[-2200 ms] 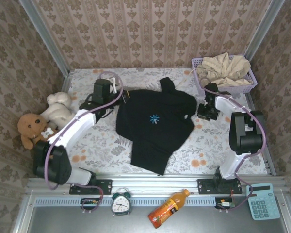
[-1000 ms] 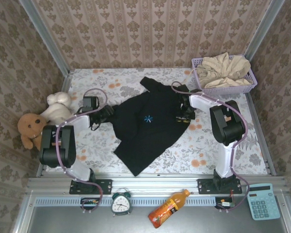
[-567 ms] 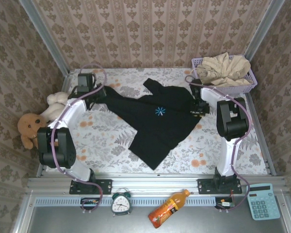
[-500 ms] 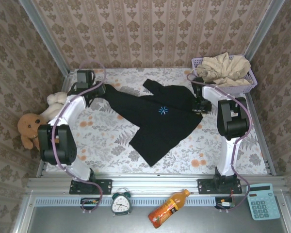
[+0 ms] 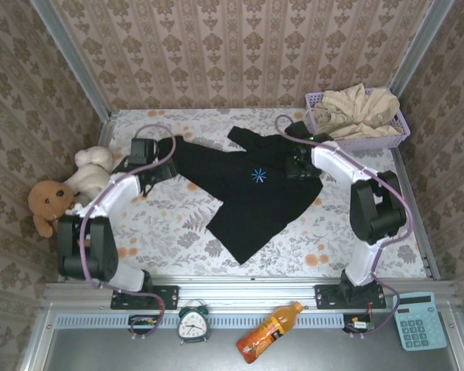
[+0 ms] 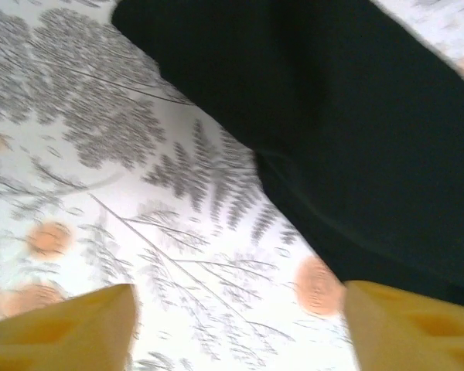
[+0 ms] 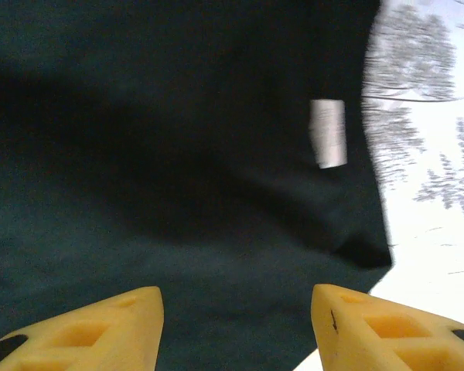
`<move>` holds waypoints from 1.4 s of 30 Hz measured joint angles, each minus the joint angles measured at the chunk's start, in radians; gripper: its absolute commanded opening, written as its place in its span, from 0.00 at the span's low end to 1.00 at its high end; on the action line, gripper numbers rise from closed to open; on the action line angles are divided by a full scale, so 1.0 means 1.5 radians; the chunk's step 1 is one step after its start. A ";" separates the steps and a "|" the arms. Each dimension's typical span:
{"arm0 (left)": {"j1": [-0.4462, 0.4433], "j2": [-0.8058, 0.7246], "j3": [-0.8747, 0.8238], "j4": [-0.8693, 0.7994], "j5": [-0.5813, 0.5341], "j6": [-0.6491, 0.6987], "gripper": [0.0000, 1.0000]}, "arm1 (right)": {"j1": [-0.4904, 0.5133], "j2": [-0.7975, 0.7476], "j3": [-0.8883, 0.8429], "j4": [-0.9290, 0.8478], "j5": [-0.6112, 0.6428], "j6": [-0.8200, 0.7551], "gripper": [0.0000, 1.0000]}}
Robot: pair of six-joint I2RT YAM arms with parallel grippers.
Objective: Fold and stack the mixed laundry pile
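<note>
**Status.** The black T-shirt [image 5: 255, 193] lies on the floral counter [image 5: 166, 232], near centre. Its blue mark [image 5: 257, 175] faces up, one end reaches toward 10 o'clock and the other trails toward 7 o'clock. The outline is skewed and no fold is visible. The beige-cream garment [image 5: 359, 108] sits bunched in the lavender mesh basket [image 5: 398, 133] at the counter's 2 o'clock corner.

**End effectors.** The left end effector [image 6: 240, 297] has its jaws wide apart with nothing between them. It hovers over bare counter, with the shirt edge at its 1 o'clock. The right end effector [image 7: 237, 297] is less widely open and also empty. It is poised over black cloth, with a white label [image 7: 327, 133] at its 1 o'clock. Contact with the cloth cannot be determined.

**Step in hand.** Judged from the layout, the T-shirt is being laid out before folding. Neither folding nor stacking has begun.

**Next move.**
1. Square the shirt if it remains skewed.
2. Close each end effector on a single layer at an outer edge.
3. Carry that edge across toward the midline, keeping both sides level.

The beige-cream garment follows afterwards.
</note>
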 measured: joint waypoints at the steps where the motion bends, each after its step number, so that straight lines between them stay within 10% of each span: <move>1: -0.008 -0.007 -0.020 0.022 0.012 -0.017 0.54 | 0.020 -0.016 -0.013 0.005 -0.010 0.005 0.54; 7: -0.044 0.096 -0.037 0.116 0.058 -0.104 0.68 | 0.049 -0.037 -0.086 0.017 -0.039 0.042 0.53; 14: -0.051 0.241 0.041 0.151 0.066 -0.148 0.62 | 0.050 -0.067 -0.138 0.028 -0.050 0.072 0.53; 20: -0.064 0.286 0.087 0.155 0.077 -0.160 0.00 | 0.051 -0.089 -0.161 0.037 -0.052 0.084 0.53; 42: -0.142 0.013 -0.021 -0.035 0.037 -0.089 0.00 | -0.088 0.203 0.100 0.008 -0.049 0.087 0.47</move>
